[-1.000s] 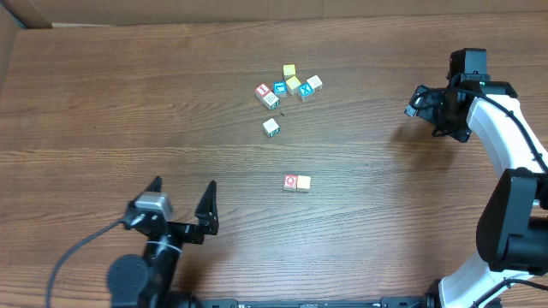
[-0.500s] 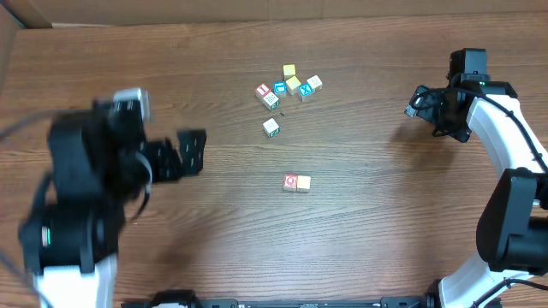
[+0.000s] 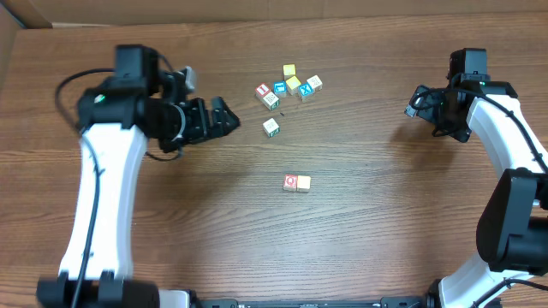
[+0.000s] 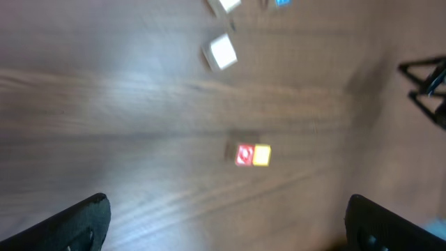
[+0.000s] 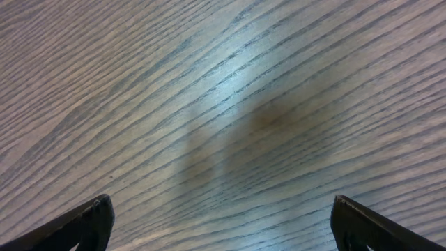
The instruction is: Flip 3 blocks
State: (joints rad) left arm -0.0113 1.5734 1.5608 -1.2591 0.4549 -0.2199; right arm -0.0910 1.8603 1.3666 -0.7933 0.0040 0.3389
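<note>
Three pale blocks lie apart from a cluster. A lone whitish block (image 3: pixel 271 127) (image 4: pixel 221 52) sits mid-table. Nearer the front, a red-printed block (image 3: pixel 290 182) (image 4: pixel 244 155) touches a tan block (image 3: pixel 304 183) (image 4: pixel 261 155). My left gripper (image 3: pixel 214 103) (image 4: pixel 226 206) is open and empty, raised left of the lone block and pointing towards it. The left wrist view is blurred. Far to the right, my right gripper (image 3: pixel 415 101) (image 5: pixel 221 206) is open over bare wood with nothing between its fingers.
A cluster of several cubes (image 3: pixel 289 85) with yellow, blue and red faces lies behind the lone block. A cardboard wall (image 3: pixel 26 13) runs along the table's back edge. The right arm (image 3: pixel 505 137) stands along the right side.
My left arm has swung up from the front-left edge to the back left, its open gripper now close to the cubes. The right arm and all blocks have not moved.
</note>
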